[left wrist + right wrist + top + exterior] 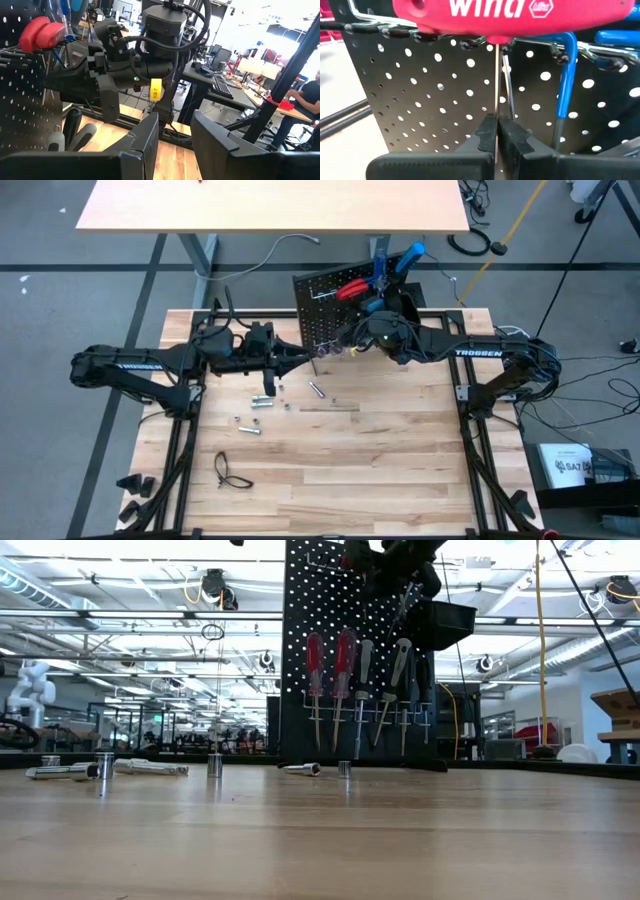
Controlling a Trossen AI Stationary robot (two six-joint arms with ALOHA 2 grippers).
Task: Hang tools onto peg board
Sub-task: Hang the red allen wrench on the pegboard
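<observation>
1. I am holding the right gripper (496,131) up against the peg board (325,310), which is standing at twelve o'clock on the table (380,470)
2. Its jaws are pinching the thin silver shaft (497,85) of a red T-handle tool (510,17), whose handle is lying across a hook at the board's top
3. A blue key (565,80) is hanging just beside it, toward three o'clock
4. Screwdrivers (330,680) are hanging in the rail on the board's face
5. The left gripper (300,358) is hovering at nine o'clock of the board, jaws parted and holding nothing
6. Silver bits (262,402) are lying loose on the wood below it
</observation>
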